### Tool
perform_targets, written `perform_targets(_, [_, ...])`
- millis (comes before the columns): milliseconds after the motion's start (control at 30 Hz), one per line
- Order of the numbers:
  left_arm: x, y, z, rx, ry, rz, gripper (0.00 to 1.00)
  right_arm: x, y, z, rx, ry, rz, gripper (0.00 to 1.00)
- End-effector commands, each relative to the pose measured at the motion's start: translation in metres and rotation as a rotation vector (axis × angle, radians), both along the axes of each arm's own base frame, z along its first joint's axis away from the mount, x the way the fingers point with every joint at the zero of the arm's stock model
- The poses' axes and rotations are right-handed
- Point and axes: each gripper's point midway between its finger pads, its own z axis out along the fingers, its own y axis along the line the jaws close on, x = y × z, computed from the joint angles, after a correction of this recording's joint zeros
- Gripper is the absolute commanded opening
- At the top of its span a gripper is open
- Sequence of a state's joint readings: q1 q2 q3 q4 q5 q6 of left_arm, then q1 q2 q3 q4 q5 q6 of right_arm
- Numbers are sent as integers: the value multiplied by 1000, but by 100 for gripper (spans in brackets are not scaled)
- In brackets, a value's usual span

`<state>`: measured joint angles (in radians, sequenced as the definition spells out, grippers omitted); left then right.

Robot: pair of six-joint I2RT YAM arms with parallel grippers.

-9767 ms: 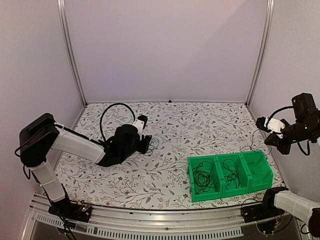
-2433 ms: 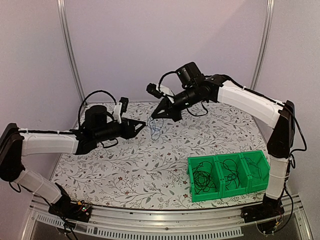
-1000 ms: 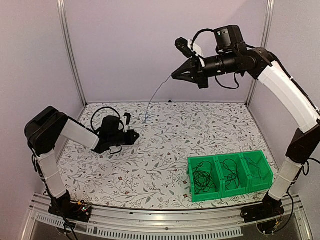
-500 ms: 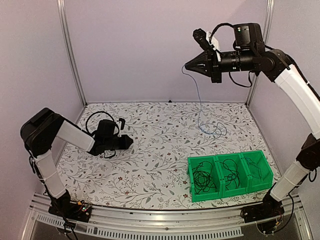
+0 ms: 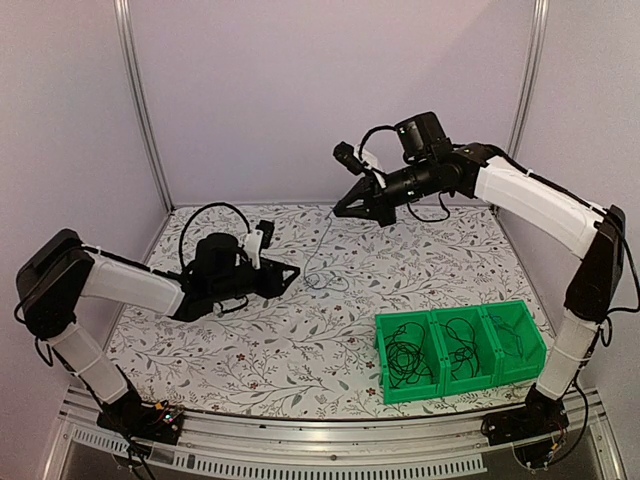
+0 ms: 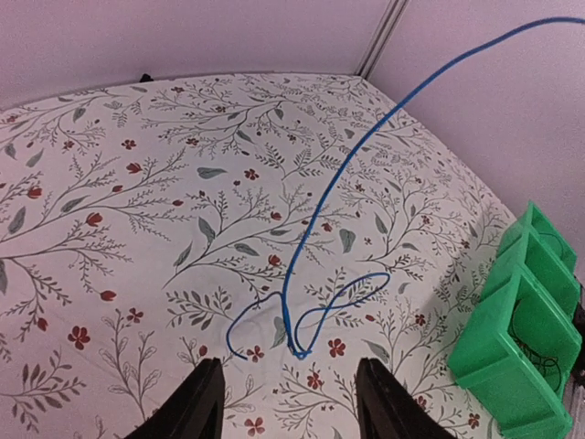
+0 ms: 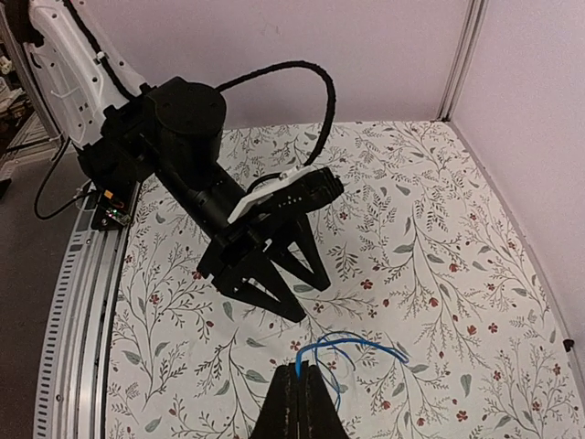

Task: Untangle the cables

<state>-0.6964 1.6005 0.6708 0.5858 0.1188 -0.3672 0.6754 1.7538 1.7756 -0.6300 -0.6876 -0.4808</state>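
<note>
1. Closest to the near edge, by the near right corner of the table (image 5: 290, 365), there's a green bin (image 5: 455, 385) with three compartments. Black cables (image 5: 404, 358) sit coiled in the left and middle ones. The right one has something thinner in it, but it's hard to make out.
2. The left gripper (image 5: 291, 272) is low over the table, left of the middle, pointing toward the right edge. Its jaws are about half open with nothing in them. The wrist view shows the fingers (image 6: 203, 407) apart with only bare tabletop in the gap.
3. Just ahead of those fingertips, roughly mid-table, the loose end of the blue cable (image 6: 302, 320) lies on the surface in a couple of small loops. From there it climbs at a slant toward the far right.
4. The right gripper (image 5: 340, 211) is up in the air over the far half of the table. Its jaws are pinched tight together on the upper end of the blue cable, and the strand comes straight out of the tips.
</note>
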Motion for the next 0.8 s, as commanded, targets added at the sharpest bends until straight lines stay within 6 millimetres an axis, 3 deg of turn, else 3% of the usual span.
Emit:
perform_targets(0, [-1,1,-33,16,106,44,49,15,21,-23,3,72,16,0])
perform_targets(267, [3,-14,-70,13,202,63,48,28,32,-34,-2,96,7,0])
perform_targets(400, [2,-33,-54,-28,119,-1,49,30,34,-43,-14,115,9,0])
perform_targets(567, [4,-42,-16,-57,-73,-15,55,27,40,-52,-26,151,25,0])
perform_targets(767, [32,-44,-3,16,-171,57,57,19,46,-41,-10,150,48,0])
